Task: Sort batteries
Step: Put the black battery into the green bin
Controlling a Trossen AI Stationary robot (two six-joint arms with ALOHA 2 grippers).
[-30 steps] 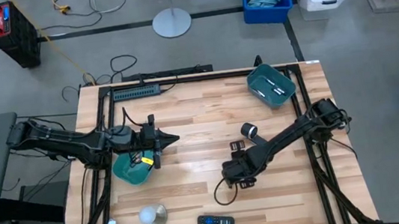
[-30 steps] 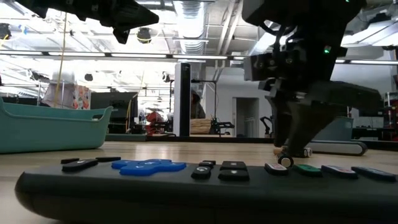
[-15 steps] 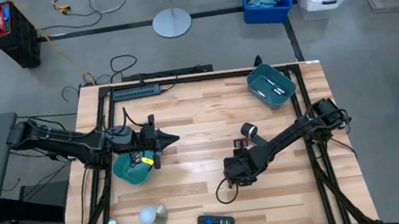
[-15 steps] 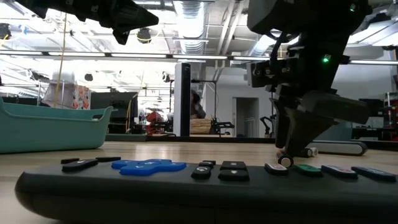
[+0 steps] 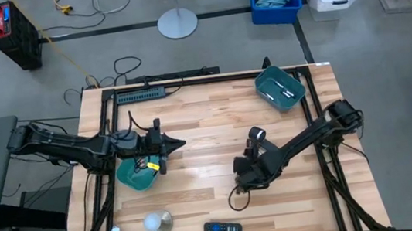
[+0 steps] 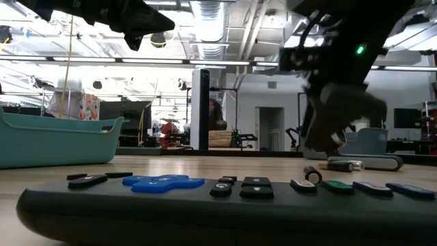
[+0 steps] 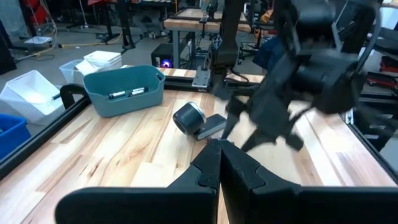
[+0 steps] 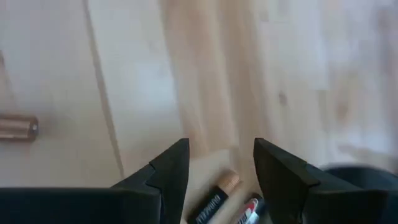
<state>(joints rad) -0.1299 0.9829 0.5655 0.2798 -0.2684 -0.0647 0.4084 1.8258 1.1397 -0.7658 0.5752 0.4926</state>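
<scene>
Bright light is shining evenly on my wooden table [image 5: 206, 115] from above, so my arms are making only small, soft shadows. Long ceiling lamps [image 6: 212, 14] are glowing white in the low view. My right arm [image 7: 298, 81] is looking smeared and blurry, and the remote control [image 6: 225, 201] up close is staying dark.

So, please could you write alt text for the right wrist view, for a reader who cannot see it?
The right gripper stands open above the wooden table, with two batteries lying side by side between its fingers. A third battery lies apart at the picture's edge.
</scene>
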